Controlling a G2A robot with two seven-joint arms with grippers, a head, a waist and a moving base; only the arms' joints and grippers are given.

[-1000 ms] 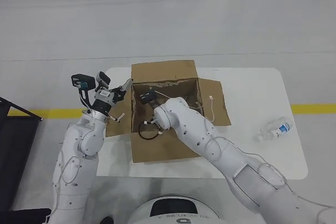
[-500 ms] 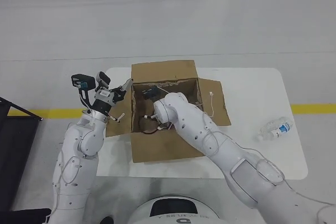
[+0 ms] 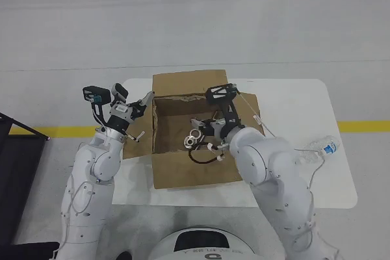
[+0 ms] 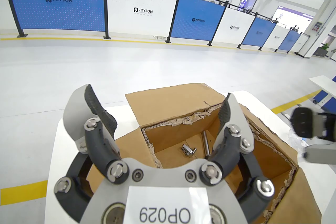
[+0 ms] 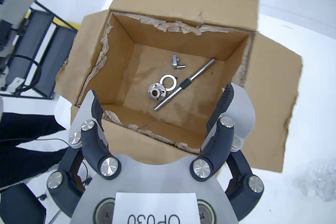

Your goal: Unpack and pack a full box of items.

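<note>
The box [image 3: 190,83] stands open in the middle of the white table [image 3: 292,104]. Its four flaps are folded outward and its inner edges are torn ragged. Four metal parts lie on its floor. A rod [image 5: 183,83] with a dark collar around its middle lies slantwise across the bottom. A flat washer [image 5: 168,79] sits just beside the collar, and a flanged hub [image 5: 156,91] sits just beside the washer. A small bracket [image 5: 176,63] lies apart from these three, nearer one wall. The left wrist view looks in over a torn edge and catches the rod [image 4: 206,142] and the bracket [image 4: 188,151] on the floor of the box. The right gripper [image 5: 161,93] hangs above the box, over the right half of the opening. Its fingers are spread wide with nothing between them, and it is well clear of the parts below. The left gripper [image 3: 134,97] is raised outside the opening, by the box's far left corner and above the left flap. Its fingers [image 4: 89,96] are likewise spread and it holds nothing. A clear bottle [image 3: 318,149] lies on its side on the right part of the table, well apart from the box. A dark rack [image 3: 6,149] stands on the floor to the left of the table.
</note>
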